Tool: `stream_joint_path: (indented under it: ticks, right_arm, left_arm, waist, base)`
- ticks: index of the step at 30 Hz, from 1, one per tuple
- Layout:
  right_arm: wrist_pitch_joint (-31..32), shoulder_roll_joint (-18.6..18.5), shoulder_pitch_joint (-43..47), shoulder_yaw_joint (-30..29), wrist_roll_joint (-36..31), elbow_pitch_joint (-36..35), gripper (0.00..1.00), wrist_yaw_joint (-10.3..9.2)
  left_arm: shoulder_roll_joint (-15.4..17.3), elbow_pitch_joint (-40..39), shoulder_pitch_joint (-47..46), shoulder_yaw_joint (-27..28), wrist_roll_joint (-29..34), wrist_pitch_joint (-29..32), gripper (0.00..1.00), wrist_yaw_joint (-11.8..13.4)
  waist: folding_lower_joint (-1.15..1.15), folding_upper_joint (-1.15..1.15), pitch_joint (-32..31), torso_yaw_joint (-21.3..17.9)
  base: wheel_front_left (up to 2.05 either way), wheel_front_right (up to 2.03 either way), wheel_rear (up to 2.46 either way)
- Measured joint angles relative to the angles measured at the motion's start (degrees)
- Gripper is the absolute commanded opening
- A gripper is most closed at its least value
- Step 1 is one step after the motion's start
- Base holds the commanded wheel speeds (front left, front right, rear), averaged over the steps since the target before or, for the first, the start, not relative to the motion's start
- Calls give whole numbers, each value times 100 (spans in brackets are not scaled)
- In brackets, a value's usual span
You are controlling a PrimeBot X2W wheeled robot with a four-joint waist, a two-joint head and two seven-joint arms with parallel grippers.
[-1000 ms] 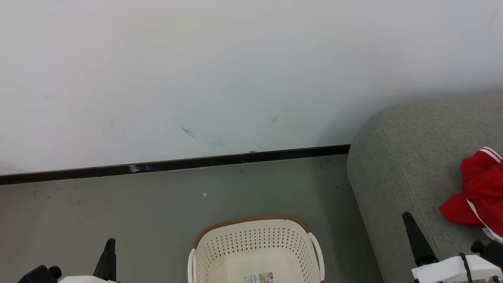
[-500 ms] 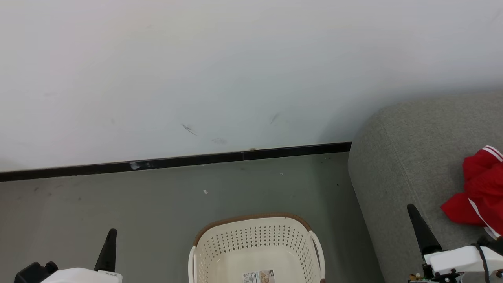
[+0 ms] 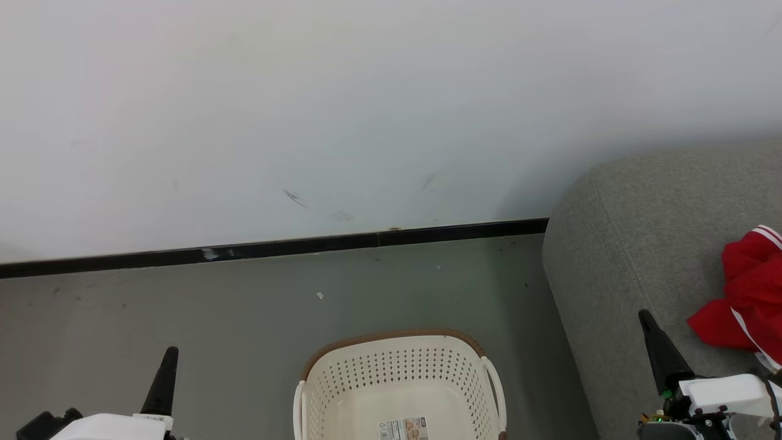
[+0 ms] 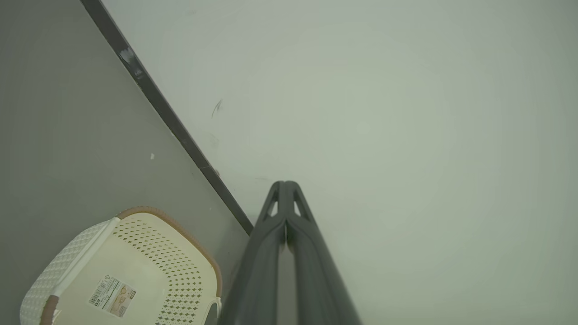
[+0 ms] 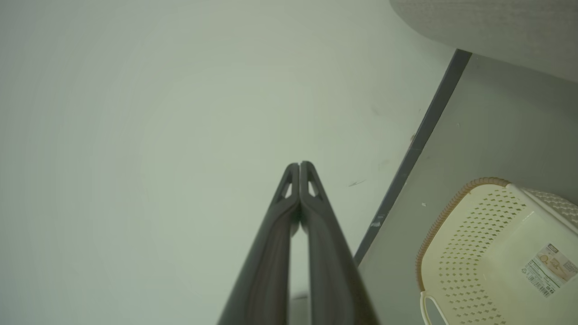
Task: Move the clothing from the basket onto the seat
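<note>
The cream basket (image 3: pixel 400 382) stands on the floor at the bottom middle of the head view, holding nothing but its label (image 3: pixel 402 428). Red clothing (image 3: pixel 748 296) with white stripes lies bunched on the grey seat (image 3: pixel 647 244) at the right edge. My left gripper (image 3: pixel 166 362) is at the lower left, shut and holding nothing; its fingers (image 4: pixel 285 189) touch at the tips in the left wrist view. My right gripper (image 3: pixel 649 322) is shut and holds nothing, in front of the seat and left of the clothing. The right wrist view shows its fingertips (image 5: pixel 300 168) pressed together, with the basket (image 5: pixel 487 253) off to the right.
A pale wall (image 3: pixel 366 110) with a black baseboard (image 3: pixel 275 249) runs behind the basket. Grey floor (image 3: pixel 183 305) spreads between the wall and the basket. The seat's rounded corner (image 3: pixel 565 220) reaches close to the basket's right handle (image 3: pixel 496 391).
The picture has slid slightly, so the camera has moved. My right gripper sits a little further right, and the left one shifted slightly left. Basket and clothing lie as before.
</note>
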Motion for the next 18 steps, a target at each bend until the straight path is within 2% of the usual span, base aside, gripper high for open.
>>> stream_joint_path:
  ticks: [15,18]
  right_arm:
    - [186,-98,-128,-11,1284,191,0,-1]
    - [223,-103,-202,-16,1304,190,0,0]
  left_arm:
    - [-133,143,-138,210,-983,252,0,-299]
    - [-137,151,-218,223,-989,253,0,-303]
  waist:
    - [0,0,34,15]
    - [0,0,34,15]
  base:
    - [0,0,0]
    - [0,0,0]
